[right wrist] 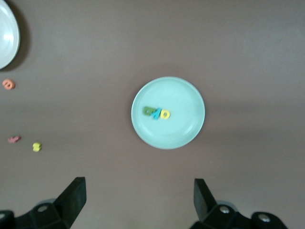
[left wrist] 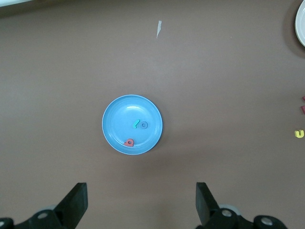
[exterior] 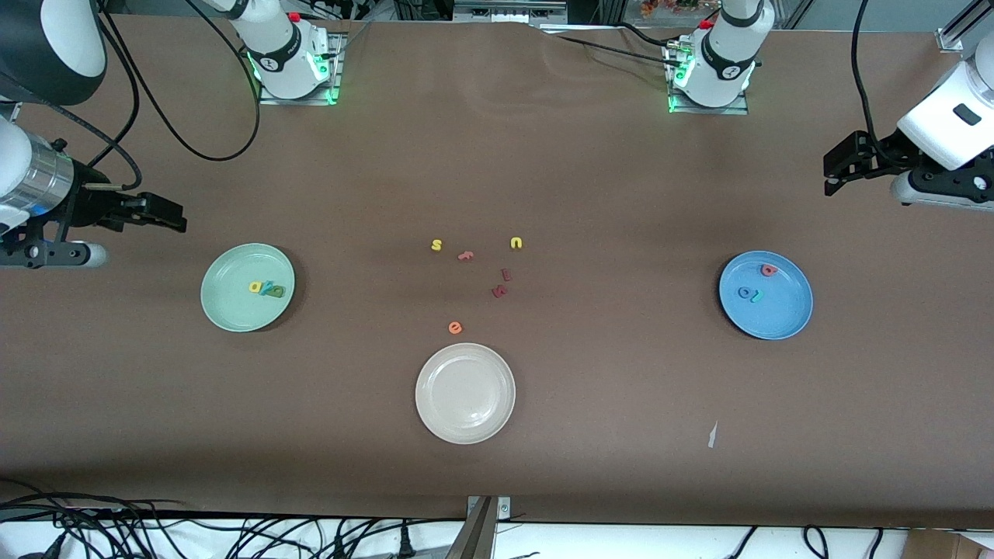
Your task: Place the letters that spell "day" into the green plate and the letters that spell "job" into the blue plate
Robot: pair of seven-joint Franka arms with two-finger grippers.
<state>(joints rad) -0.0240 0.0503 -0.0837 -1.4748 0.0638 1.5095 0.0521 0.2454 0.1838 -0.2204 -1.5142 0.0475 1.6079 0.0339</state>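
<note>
Mint green plate (exterior: pixel 233 310); sky-blue plate (exterior: pixel 784 318); brown table (exterior: pixel 621 194).

You'll find the cream-white plate (left wrist: pixel 302 24) cut off by the edge in both wrist views, and each end effector shows there only as two dark fingers (left wrist: pixel 76 202) running out of the picture. In the front view both arms leave the picture at the tabletop's (exterior: pixel 590 194) ends. The dark red letters (exterior: pixel 502 284) near the middle are too small to read.

A brown matte table (exterior: pixel 543 155) carries a pale mint-green round plate (exterior: pixel 225 310) at centre-left of the frame, a sky-blue round plate (exterior: pixel 784 314) centre-right, a cream-white round plate (exterior: pixel 465 393) lower centre, with loose small foam letters (exterior: pixel 501 291) mid-frame.
</note>
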